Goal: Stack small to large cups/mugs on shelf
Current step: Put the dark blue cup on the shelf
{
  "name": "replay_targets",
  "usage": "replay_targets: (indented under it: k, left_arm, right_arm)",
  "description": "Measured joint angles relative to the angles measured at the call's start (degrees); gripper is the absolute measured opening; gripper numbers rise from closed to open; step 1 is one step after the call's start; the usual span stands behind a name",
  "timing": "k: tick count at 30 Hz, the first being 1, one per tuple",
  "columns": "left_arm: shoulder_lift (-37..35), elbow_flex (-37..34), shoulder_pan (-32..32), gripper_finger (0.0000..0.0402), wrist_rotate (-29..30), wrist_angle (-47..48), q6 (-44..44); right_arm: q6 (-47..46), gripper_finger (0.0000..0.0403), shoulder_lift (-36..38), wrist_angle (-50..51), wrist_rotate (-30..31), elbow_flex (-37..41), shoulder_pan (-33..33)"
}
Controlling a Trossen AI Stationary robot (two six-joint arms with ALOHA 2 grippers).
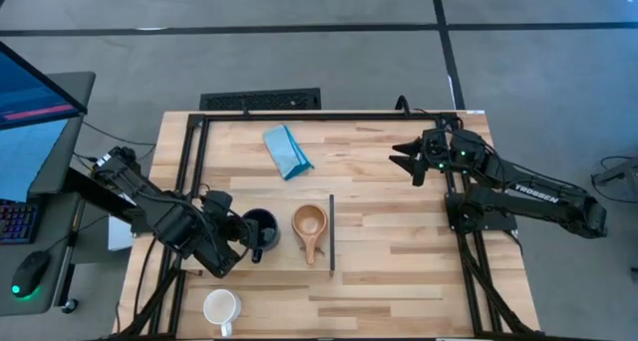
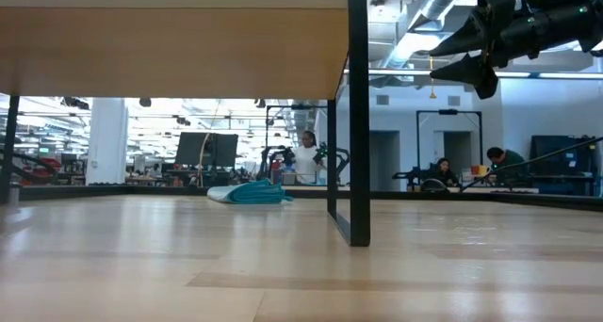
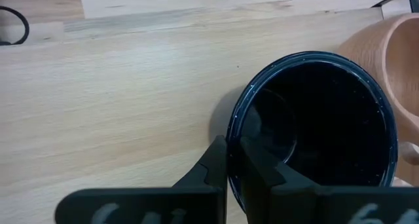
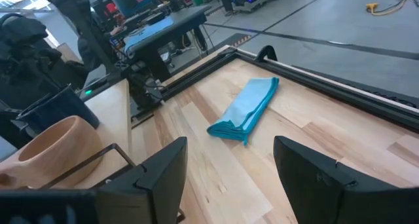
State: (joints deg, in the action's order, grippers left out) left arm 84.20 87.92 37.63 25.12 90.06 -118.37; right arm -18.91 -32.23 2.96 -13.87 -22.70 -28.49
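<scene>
The left gripper (image 1: 246, 239) is positioned at the rim of the black mug (image 1: 262, 227). In the left wrist view its two fingers (image 3: 213, 168) are seen closed on the mug wall (image 3: 314, 119), one finger outside the rim and one inside. The mug stands upright on the shelf (image 1: 234, 171), with its dark interior showing from above.

The small tan wooden cup (image 1: 309, 222) stands just beside the black mug, on the same board, with its stub handle pointing toward the near table edge. Close beside the cup runs a thin dark strip (image 1: 332, 231).

The white mug (image 1: 220, 306) stands upright near the front edge of the table, well apart from the other two vessels.

The right gripper (image 1: 407, 158) is held above the right side of the table with its fingers (image 4: 163, 168) spread apart and nothing between them. A folded blue cloth (image 1: 286, 152) lies at the back of the tabletop.
</scene>
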Motion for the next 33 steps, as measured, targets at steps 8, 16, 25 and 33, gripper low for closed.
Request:
replay_targets:
  k: [8, 16, 25, 33]
  left_arm:
    - [-0.91, -0.13, 0.07, 0.0002, -1.15, -0.12, 0.23]
    - [-0.98, -0.13, -0.01, 0.0002, -1.11, -0.13, 1.09]
    - [-1.01, -0.11, -2.4, 0.0008, -1.04, -0.08, 3.69]
    - [-1.01, -0.11, -3.65, 0.0008, -0.95, 0.0, 4.81]
  right_arm:
    - [0.01, 0.0249, 0.0, 0.0, 0.0, 0.0, 0.0]
    - [0.01, 0.0249, 0.0, 0.0, 0.0, 0.0, 0.0]
    - [0.03, 0.0249, 0.0, 0.0, 0.0, 0.0, 0.0]
    - [0.03, 0.0249, 0.0, 0.0, 0.0, 0.0, 0.0]
